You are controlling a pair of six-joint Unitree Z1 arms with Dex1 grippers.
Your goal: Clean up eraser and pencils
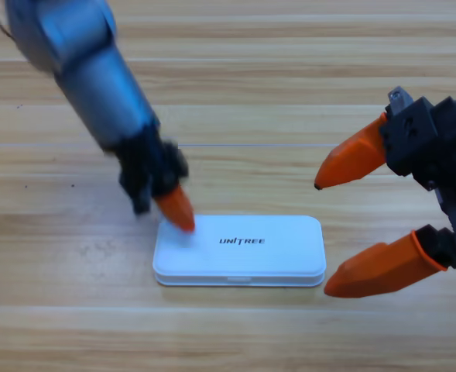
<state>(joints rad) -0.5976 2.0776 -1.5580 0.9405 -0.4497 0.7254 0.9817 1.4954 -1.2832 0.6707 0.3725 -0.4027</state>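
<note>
The left gripper (178,214) shows only one orange tip, which moves just above the upper left corner of the flat white plastic case with rounded corners (239,250). Its jaws are closed together, which is why only one tip shows. It holds nothing. Its press on the lid just before reads as the way to seat a lid, not to lift anything, and the lid now lies flush along the front edge with no gap showing.

The right gripper (322,236) hangs off the case's right end, with its two orange jaws spread wide, one above and one below, and nothing between them. It stays still, though it does not clearly touch the case, and whether it is placed to steady it I cannot tell.

The case lies on the pale wooden table (235,46), long side parallel to the near edge, a little below the middle and well away from all four edges. It bears dark lettering on its lid.

No eraser and no pencils can be seen anywhere on the table. Judging from the closed lid, they are most likely inside the case, and the tidying looks close to finished; that is an inference, since the contents are hidden.
</note>
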